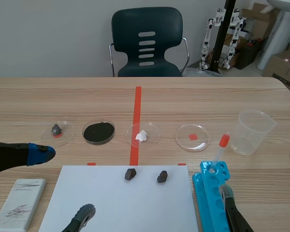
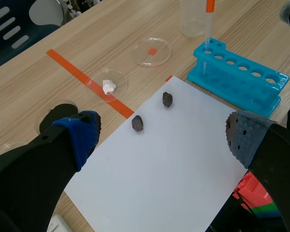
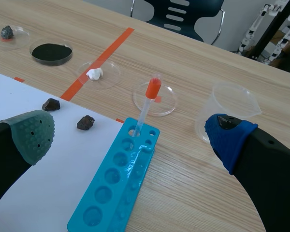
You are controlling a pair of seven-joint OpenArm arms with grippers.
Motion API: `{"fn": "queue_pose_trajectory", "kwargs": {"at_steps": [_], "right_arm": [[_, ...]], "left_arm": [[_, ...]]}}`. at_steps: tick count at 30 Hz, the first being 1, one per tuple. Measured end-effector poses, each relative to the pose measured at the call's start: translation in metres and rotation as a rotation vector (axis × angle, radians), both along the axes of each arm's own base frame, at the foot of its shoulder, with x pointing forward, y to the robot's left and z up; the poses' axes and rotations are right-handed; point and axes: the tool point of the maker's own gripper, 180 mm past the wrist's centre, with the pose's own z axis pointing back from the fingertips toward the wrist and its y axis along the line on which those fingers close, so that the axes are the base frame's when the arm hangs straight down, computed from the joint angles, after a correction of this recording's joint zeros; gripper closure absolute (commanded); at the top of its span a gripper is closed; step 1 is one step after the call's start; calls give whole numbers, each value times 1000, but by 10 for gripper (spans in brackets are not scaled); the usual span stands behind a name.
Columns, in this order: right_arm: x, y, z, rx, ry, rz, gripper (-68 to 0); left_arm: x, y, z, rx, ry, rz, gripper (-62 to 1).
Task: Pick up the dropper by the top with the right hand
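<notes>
Plainly, the right gripper hung wide open above the blue rack near the table's right edge; the dropper stood in its farthest hole. Gripping below the orange bulb might drag the rack into the cup beyond.

The dropper — clear tube, orange-red bulb on top — stands nearly upright in an end hole of the blue rack, untouched.

Dropper upright in far hole of rack — rack just right of paper; stones near paper far edge.
</notes>
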Motion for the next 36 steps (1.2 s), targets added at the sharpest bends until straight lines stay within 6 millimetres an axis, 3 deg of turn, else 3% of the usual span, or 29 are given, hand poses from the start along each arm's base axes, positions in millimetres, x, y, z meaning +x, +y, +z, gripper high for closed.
{"fn": "queue_pose_trajectory", "kwargs": {"at_steps": [30, 36], "right_arm": [[1, -1, 3, 0, -17, -4, -679], [11, -8, -4, -13, -51, -23, -679]], "left_arm": [[0, 0, 0, 0, 0, 0, -542], [0, 0, 0, 0, 0, 0, -542]]}}
